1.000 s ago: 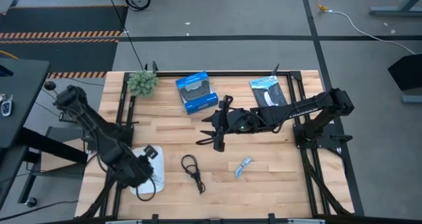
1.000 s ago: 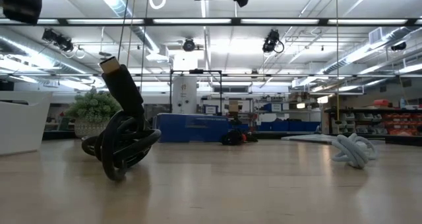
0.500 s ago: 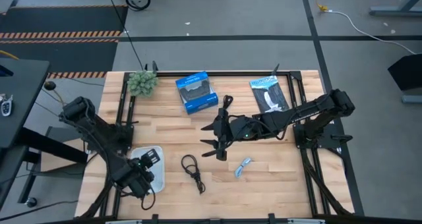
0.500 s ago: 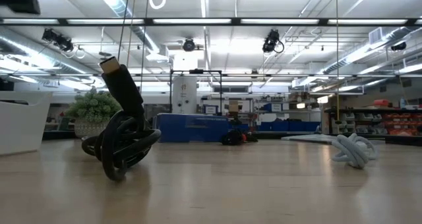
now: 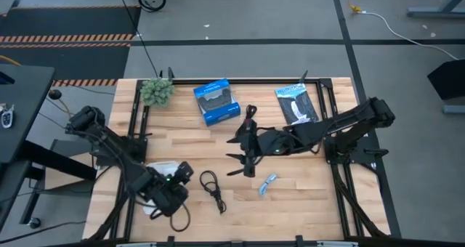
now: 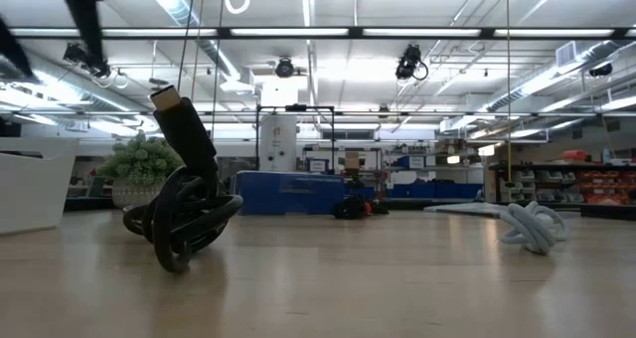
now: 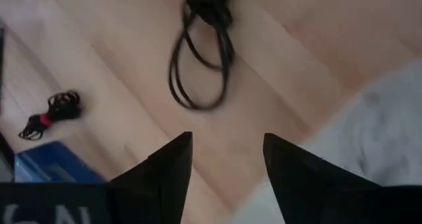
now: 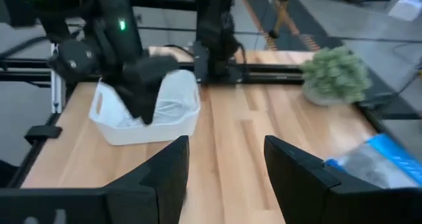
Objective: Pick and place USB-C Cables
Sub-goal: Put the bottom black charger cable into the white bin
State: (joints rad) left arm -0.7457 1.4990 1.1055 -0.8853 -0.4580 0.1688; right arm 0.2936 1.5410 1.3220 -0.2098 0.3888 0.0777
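The black loop cable (image 5: 211,186) (image 6: 184,219) (image 7: 201,59) lies flat on the wood. My left gripper (image 5: 179,179) (image 7: 227,165) hovers open just left of it, at the right edge of the white bin (image 5: 156,176). The pale blue cable (image 5: 267,181) (image 6: 532,225) rests on the table. My right gripper (image 5: 244,164) (image 8: 227,165) is open above the table, just left of and beyond it. The black cable with red (image 5: 250,115) (image 7: 50,114) lies beside the blue box (image 5: 216,101). A white cable shows in the white bin.
A small green plant (image 5: 156,91) (image 8: 335,74) stands at the far left corner. A flat black-and-white packet (image 5: 296,102) lies at the far right. The white bin (image 8: 148,112) (image 7: 376,132) sits near the left near edge. Bare wood shows between the two loose cables.
My left gripper has swung from over the white bin toward the table's right, ending beside the black loop cable. My right gripper has moved toward the near edge, closer to the pale blue cable. No cable has moved.
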